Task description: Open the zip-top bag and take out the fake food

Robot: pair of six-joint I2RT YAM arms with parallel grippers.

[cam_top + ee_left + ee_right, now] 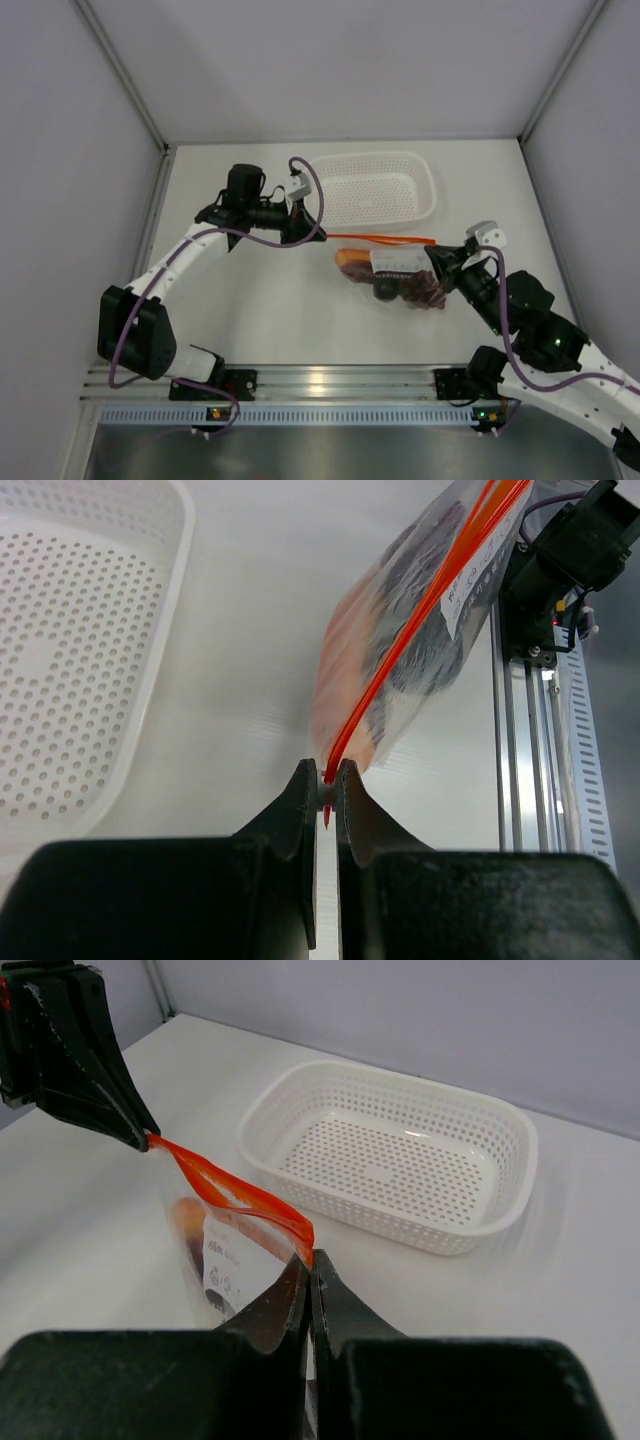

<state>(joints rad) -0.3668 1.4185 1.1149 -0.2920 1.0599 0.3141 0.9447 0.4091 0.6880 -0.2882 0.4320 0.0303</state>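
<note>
The clear zip-top bag hangs between my two grippers just above the table, its orange-red zip strip stretched taut along the top. My left gripper is shut on the strip's left end. My right gripper is shut on the strip's right end. In the right wrist view the strip shows a narrow gap between its two lips. The fake food is inside the bag: an orange hot-dog piece, a dark round fruit and dark red grapes.
A white perforated basket stands just behind the bag, holding nothing; it also shows in the left wrist view and the right wrist view. Grey walls close in the table. An aluminium rail runs along the near edge.
</note>
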